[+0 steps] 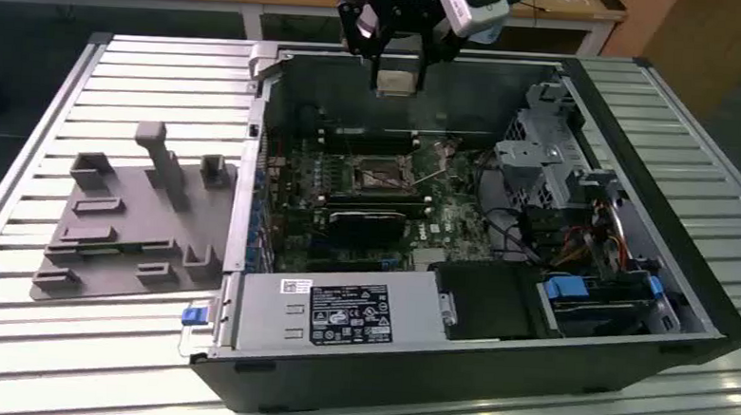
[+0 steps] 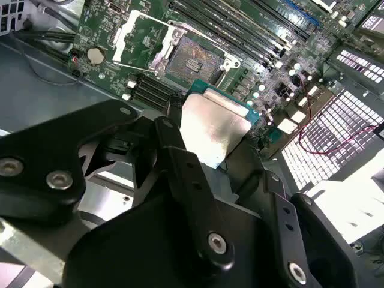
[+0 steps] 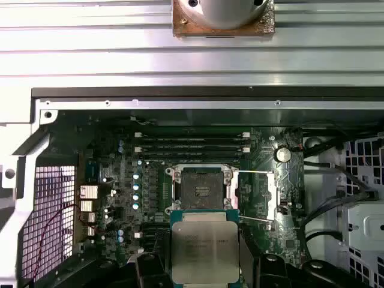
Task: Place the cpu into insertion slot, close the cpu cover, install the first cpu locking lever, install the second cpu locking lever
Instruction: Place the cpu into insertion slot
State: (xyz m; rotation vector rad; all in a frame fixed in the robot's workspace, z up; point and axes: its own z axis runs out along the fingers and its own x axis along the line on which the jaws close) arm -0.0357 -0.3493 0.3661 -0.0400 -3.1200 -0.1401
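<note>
Silver-grey metal top showing, the cpu (image 3: 203,252) is clamped in my gripper (image 1: 396,80), held above the open computer case (image 1: 490,366) on the slatted counter (image 1: 162,73). On the motherboard (image 3: 120,180) I see the insertion slot (image 3: 203,187) bare, with its cpu cover (image 3: 270,195) swung open beside it.

insertion slot (image 3: 200,185) open above | memory slots (image 3: 192,146) beside | cpu cover (image 3: 271,195) seemingly raised aside
</note>
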